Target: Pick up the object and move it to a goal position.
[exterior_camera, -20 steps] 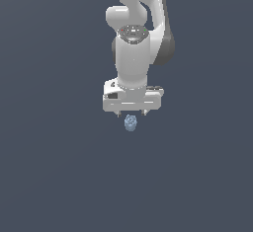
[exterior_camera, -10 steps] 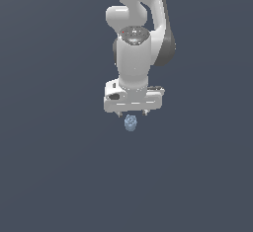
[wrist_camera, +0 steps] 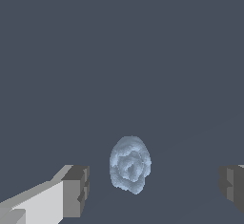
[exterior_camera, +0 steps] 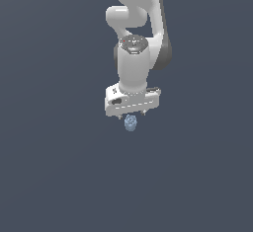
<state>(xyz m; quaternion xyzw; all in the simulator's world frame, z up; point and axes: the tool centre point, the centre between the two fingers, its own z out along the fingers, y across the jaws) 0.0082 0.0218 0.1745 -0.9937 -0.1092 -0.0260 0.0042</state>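
Closest to you in the wrist view, the gripper (wrist_camera: 155, 185) has its fingers (wrist_camera: 76, 191) spread wide apart, with the object (wrist_camera: 130, 164) lying between them and touching neither. In the exterior view the pale blue lump (exterior_camera: 130, 123) sits just below the white hand, a little below frame centre. You look to be at the approach step: next, settle lower around it and close, then lift toward the goal

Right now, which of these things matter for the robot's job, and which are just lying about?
Part of the job:
- the pale blue lump, between the open fingers, apart from both
- the gripper, open

Just lying about:
- nothing else shows, only the plain dark floor
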